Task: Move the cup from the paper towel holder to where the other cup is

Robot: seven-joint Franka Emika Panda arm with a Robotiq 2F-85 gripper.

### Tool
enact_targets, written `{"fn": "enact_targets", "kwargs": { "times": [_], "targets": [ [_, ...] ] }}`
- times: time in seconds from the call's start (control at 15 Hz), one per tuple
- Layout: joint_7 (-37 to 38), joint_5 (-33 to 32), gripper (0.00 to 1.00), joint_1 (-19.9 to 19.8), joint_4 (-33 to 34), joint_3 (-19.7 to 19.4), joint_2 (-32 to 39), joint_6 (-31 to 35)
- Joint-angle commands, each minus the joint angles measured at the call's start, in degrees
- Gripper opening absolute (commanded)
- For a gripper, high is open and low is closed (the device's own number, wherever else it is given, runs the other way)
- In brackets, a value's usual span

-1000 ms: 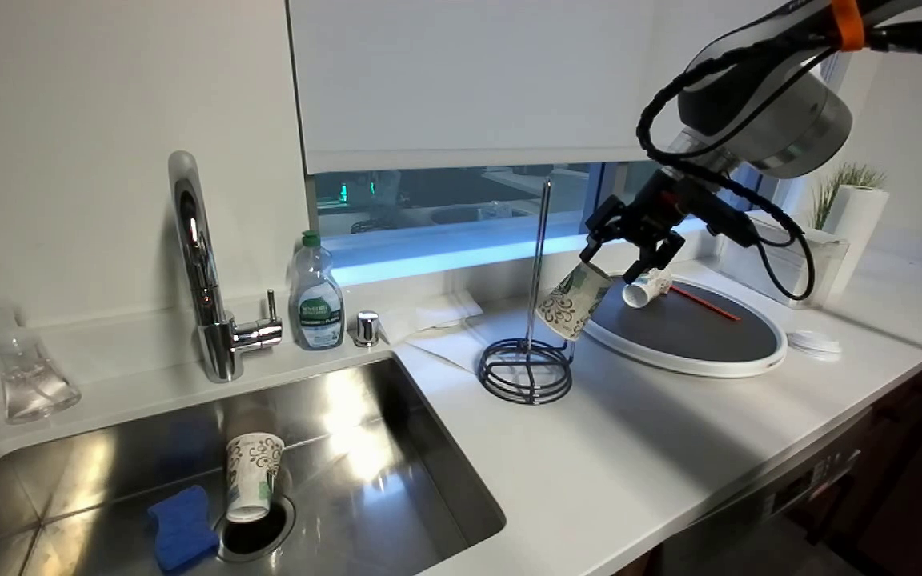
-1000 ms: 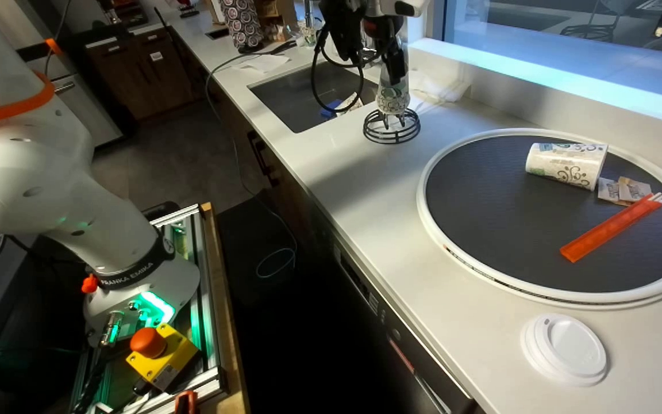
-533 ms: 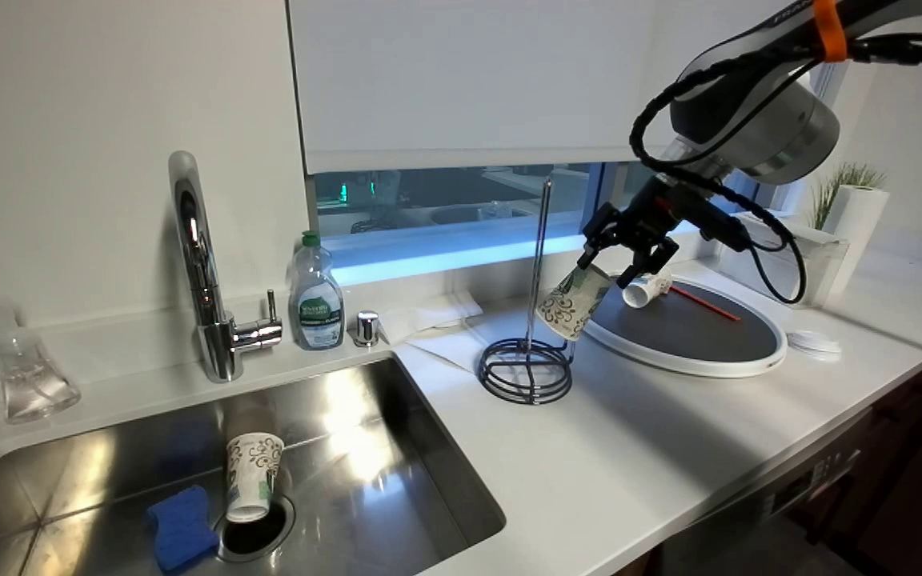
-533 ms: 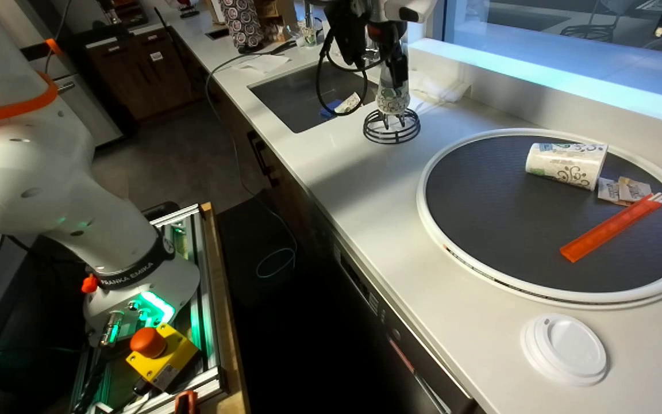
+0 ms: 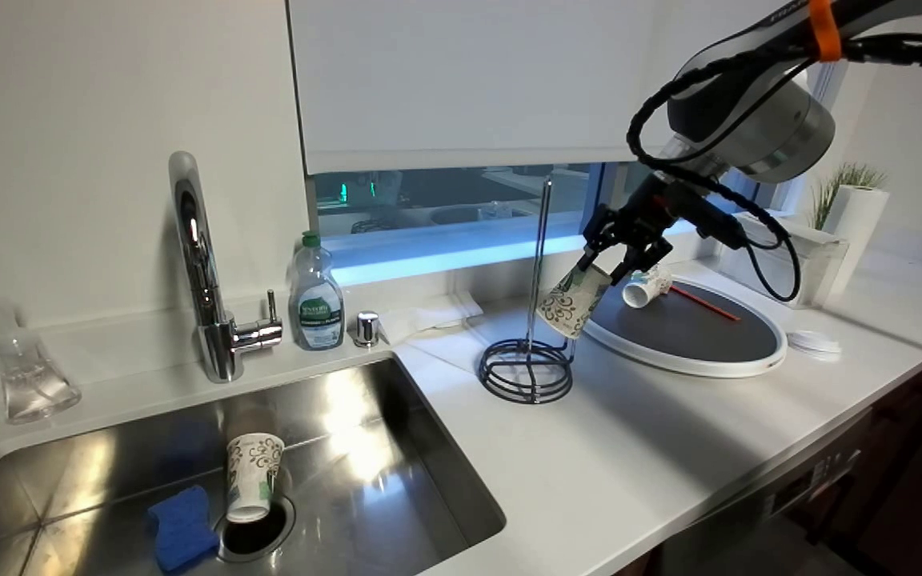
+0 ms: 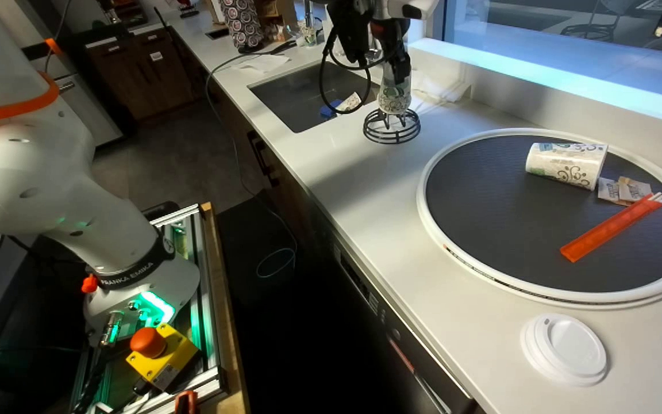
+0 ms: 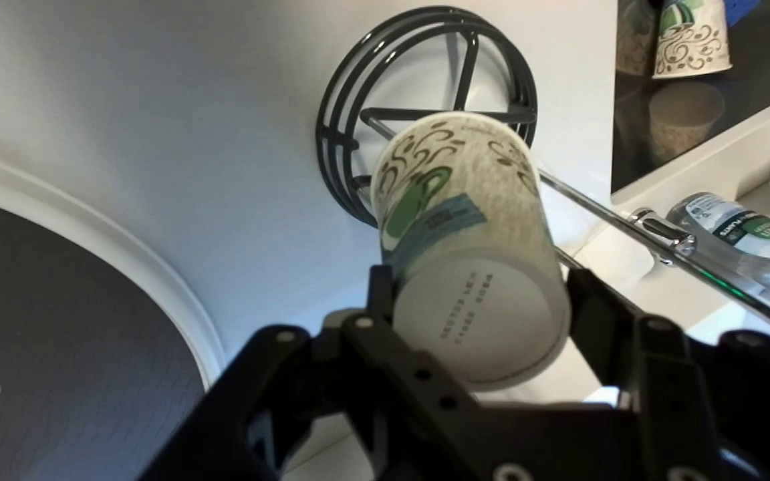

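A paper cup (image 5: 575, 304) with a swirl pattern is tilted, mouth down, over the ring base of the wire paper towel holder (image 5: 539, 248). A short wire of the holder reaches up to its mouth. My gripper (image 5: 602, 270) is shut on the cup's base end; in the wrist view the fingers (image 7: 599, 321) press against both sides of the cup (image 7: 472, 200). Two more patterned cups show: a cup (image 5: 254, 480) lying in the sink by the drain, and a cup (image 6: 566, 164) lying on the round turntable. Which of these is the other cup, I cannot tell.
The holder's tall rod stands close beside the held cup. The turntable (image 6: 422, 201) also carries a red straw packet (image 6: 609, 230) and small sachets. White lids (image 6: 566, 351) lie nearby. Around the sink (image 5: 397, 496) are a tap (image 5: 197, 248), soap bottle (image 5: 318, 312) and blue sponge (image 5: 182, 524).
My gripper's fingers have drawn together onto the cup's base. The arm has shifted slightly toward the holder. The cup has hardly moved.
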Motion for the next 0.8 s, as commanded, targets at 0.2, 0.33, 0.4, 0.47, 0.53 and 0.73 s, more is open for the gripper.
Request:
{"fn": "enact_targets", "kwargs": {
  "times": [0.2,0.33,0.4,0.47,0.53,0.73],
  "targets": [
    [0.3,1.1,0.4,-1.1,0.4,0.7,0.1,1.2],
    [1.0,0.7,0.4,-1.3,0.4,0.6,-0.1,1.6],
    [1.3,0.8,0.4,-1.5,0.4,0.5,-0.3,1.5],
    [1.3,0.9,0.4,-1.6,0.4,0.5,-0.4,1.4],
    [1.5,1.0,0.4,-1.8,0.3,0.4,-0.6,1.4],
    [2.1,1.1,0.4,-2.2,0.2,0.3,-1.3,1.2]
  ]
}}
